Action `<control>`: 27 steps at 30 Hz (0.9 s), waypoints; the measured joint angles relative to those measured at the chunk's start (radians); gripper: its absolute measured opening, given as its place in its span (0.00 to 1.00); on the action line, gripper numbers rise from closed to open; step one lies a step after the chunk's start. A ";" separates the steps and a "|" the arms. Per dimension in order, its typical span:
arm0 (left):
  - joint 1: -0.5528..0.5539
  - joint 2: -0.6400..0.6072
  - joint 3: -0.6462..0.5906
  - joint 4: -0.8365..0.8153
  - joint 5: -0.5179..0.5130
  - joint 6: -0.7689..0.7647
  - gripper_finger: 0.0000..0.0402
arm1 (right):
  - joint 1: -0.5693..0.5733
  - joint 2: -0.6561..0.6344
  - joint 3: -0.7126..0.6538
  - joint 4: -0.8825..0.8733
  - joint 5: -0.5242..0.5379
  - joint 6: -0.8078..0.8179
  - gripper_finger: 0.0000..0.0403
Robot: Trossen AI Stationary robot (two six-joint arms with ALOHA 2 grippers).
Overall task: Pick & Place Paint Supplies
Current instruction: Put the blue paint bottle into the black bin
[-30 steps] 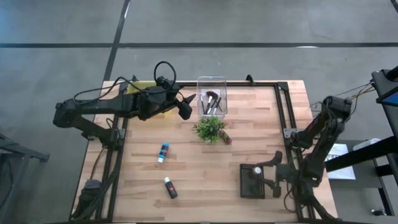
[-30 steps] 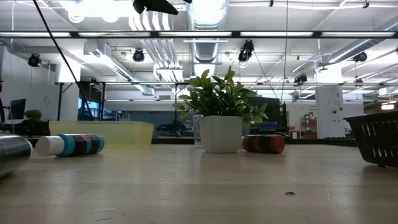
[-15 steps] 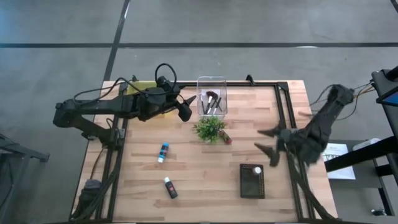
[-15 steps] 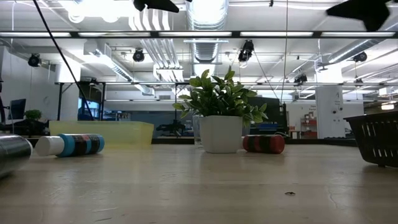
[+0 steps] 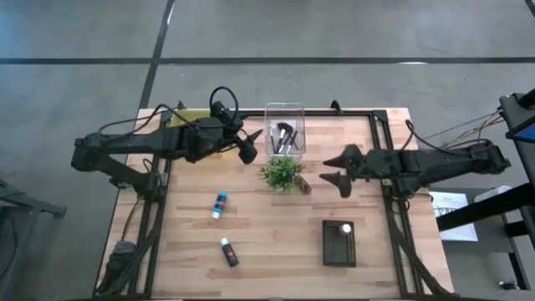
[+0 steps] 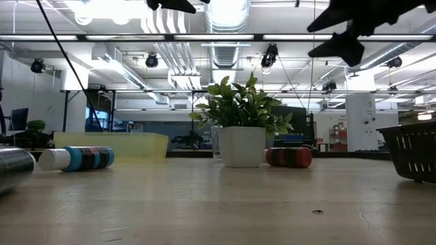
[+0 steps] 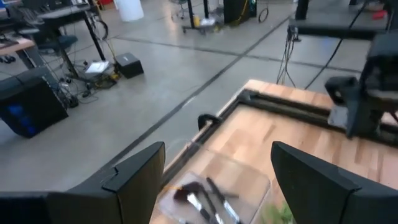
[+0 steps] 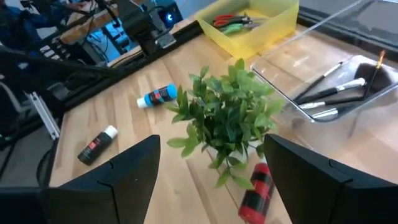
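The small potted plant stands mid-table with a red-and-black tube lying beside its pot. A blue tube and a black tube with a white cap lie nearer the front. Dark-handled brushes lie in the clear container. Scissors lie in the yellow bin. My right gripper hangs open in the air just right of the plant, empty. My left gripper is open and raised beside the clear container's left side, empty.
A black basket with a white-topped item inside sits near the front right. The table's black frame rails run along the right and far edges. Bare wood lies between the two front tubes and the basket.
My right arm has swung up from the front right corner by the black basket and reached left and farther across the table, its gripper ending beside the plant. My left arm and all the objects have kept still.
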 joint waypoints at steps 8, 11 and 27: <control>-0.023 -0.030 -0.002 -0.422 0.219 -0.225 0.75 | -0.039 0.021 0.126 -0.011 -0.007 -0.015 0.71; -0.057 -0.029 -0.008 -0.635 0.386 -0.326 0.75 | -0.039 0.018 0.153 -0.011 0.014 -0.007 0.71; -0.173 -0.013 -0.227 -0.901 0.493 0.612 0.75 | -0.039 0.012 0.255 -0.011 0.019 -0.016 0.71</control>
